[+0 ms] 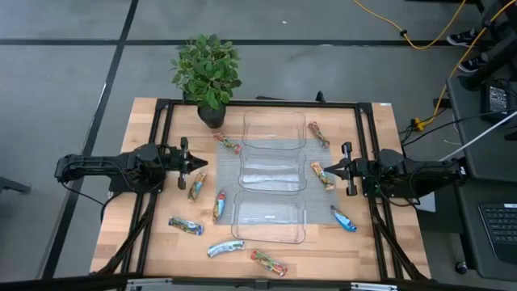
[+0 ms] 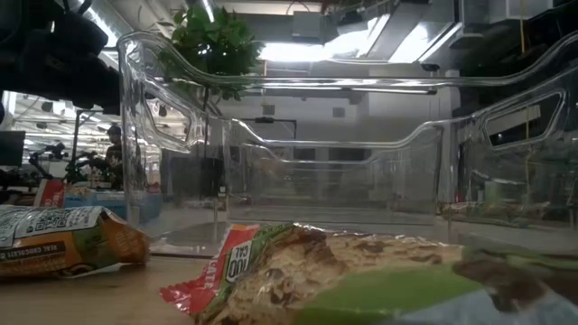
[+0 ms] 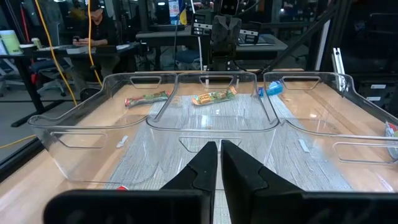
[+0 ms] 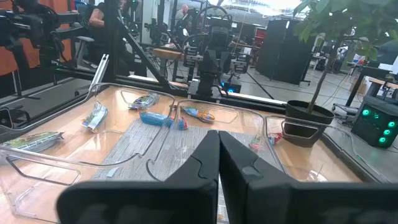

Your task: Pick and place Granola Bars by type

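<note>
blurred against the low camera, a red-and-green granola bar (image 2: 298,275) fills the foreground, its far end cut off. three clear trays (image 1: 273,174) stand mid-tabletop (image 1: 380,234), other bars scattered around them. left gripper (image 1: 199,164) and right gripper (image 1: 327,169) flank the trays, jaws clenched, empty.

Clear glossy plastic trays (image 1: 275,129) on a wooden table (image 1: 145,234); shiny foil-wrapped Granola Bars (image 1: 185,225).

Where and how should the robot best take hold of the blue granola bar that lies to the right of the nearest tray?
Probably across its narrow middle, from straight above. The blue granola bar lies flat and slanted on the table, apart from the clear tray, so the right gripper should turn its fingers across the short width.
</note>
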{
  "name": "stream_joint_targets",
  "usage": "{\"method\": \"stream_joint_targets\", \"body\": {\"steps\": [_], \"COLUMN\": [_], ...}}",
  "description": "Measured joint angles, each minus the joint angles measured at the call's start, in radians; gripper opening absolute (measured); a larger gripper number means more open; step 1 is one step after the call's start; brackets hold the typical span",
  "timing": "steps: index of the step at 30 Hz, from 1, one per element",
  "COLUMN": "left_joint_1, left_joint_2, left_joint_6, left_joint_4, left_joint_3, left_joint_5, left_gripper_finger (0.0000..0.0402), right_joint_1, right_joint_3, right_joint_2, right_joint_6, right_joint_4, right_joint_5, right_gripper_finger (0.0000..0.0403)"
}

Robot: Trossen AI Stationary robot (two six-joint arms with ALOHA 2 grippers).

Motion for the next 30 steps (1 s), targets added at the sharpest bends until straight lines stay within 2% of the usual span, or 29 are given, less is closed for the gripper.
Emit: {"method": "stream_joint_targets", "body": {"steps": [30], "left_joint_1": [0.0], "left_joint_2": [0.0], "left_joint_6": [0.0], "left_joint_4": [0.0], "left_joint_3": [0.0], "left_joint_5": [0.0], "left_gripper_finger": [0.0015], "right_joint_1": [0.0], "right_joint_3": [0.0], "right_joint_2": [0.0], "right_joint_6": [0.0], "right_joint_4": [0.0], "right_joint_5": [0.0], "right_gripper_finger": [0.0008]}}
